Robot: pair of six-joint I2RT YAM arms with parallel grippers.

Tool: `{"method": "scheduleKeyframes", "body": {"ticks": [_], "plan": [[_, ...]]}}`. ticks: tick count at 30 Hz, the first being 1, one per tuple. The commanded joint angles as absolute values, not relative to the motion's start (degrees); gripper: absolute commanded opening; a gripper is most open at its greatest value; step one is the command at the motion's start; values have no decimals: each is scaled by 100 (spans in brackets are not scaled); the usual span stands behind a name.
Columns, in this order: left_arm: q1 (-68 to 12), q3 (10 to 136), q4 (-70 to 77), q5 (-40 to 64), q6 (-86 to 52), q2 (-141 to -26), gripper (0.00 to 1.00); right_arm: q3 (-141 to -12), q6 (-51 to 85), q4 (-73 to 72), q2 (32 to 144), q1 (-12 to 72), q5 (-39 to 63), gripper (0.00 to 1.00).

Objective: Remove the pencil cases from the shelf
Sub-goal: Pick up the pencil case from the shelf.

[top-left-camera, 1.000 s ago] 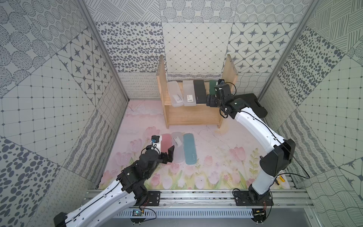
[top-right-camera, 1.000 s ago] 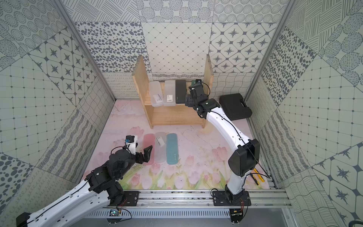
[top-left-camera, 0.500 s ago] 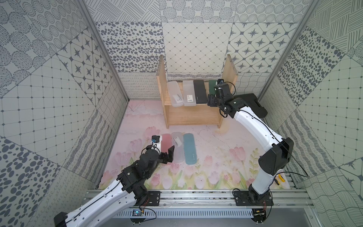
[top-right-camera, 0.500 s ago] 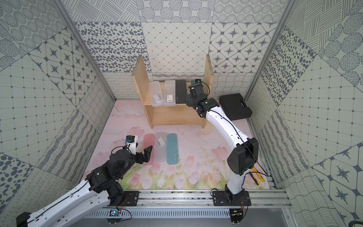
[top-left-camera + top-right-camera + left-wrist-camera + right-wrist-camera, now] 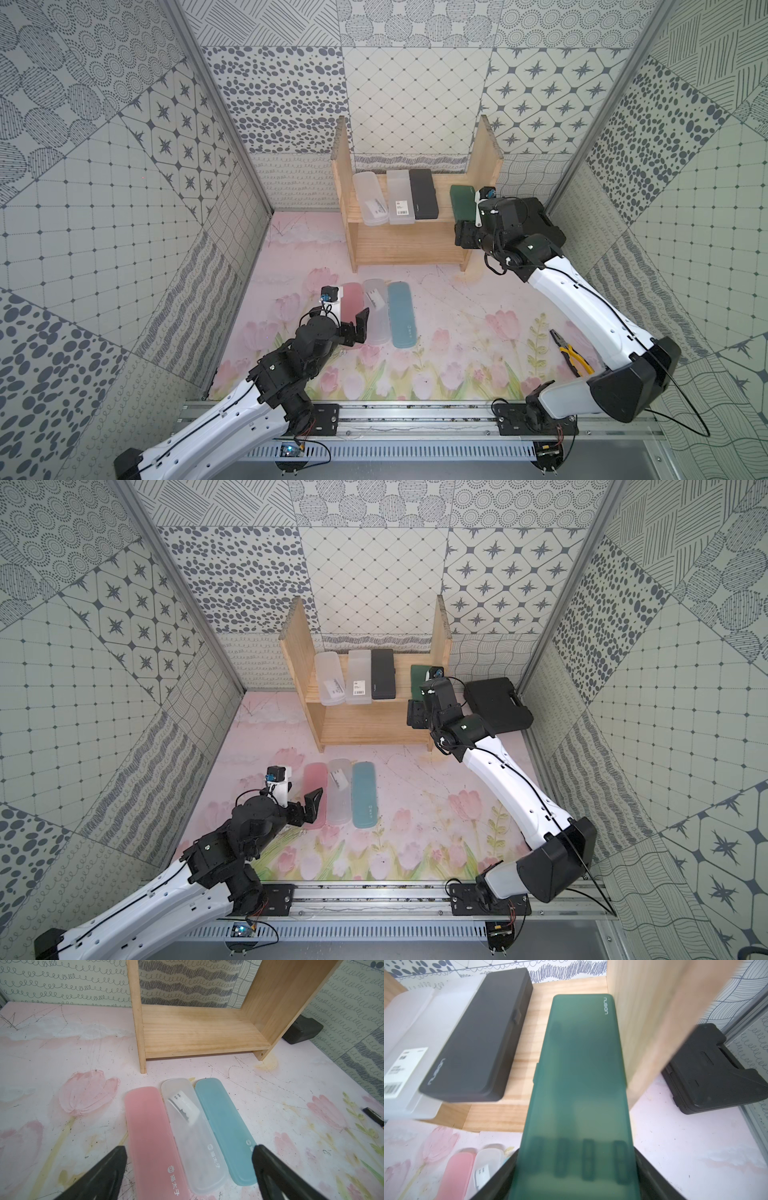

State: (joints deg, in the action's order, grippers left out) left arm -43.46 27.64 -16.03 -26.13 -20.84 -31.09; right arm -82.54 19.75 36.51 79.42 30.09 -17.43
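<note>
Moved: right hand (image 5: 463, 235) is now clamping the dark green case (image 5: 579, 1076), having closed since the earlier frame; the case is overhanging the top board.
Table (image 5: 457, 316): scuffed floral sheet, carrying three already out: pink case (image 5: 151, 1136), clear slim case (image 5: 191, 1130), blue case (image 5: 224, 1126), all translucent and round-ended.
Shelf (image 5: 415, 245): pale grained wood, holding four yet: green, matte black case (image 5: 423, 198), rounded frosted case (image 5: 370, 199), boxy frosted case (image 5: 400, 197).
Left hand (image 5: 190, 1148): hanging open above the trio.

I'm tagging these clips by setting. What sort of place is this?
Probably a robot lab test cell, not a home: two arms mounted on a metal rail, patterned panels boxing in a floral table, and a wooden shelf with pencil cases.
</note>
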Motion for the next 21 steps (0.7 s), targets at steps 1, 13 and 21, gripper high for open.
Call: {"method": "scheduleKeyframes", "body": {"ticks": [1,13,21], "plan": [[-4351,2769,-1335,-2646,-1950,-3114,99,-7773,2118,3407,7258,3084,-1486,66],[-4344,2756,-1302,-2667,-1909,-3129,99,-6009,2144,3605,5123,3214,-244,67],[-4349,2732,-1265,-2742,-1846,-3170,99,-5050,2246,3411,5006,3814,-263,67]]}}
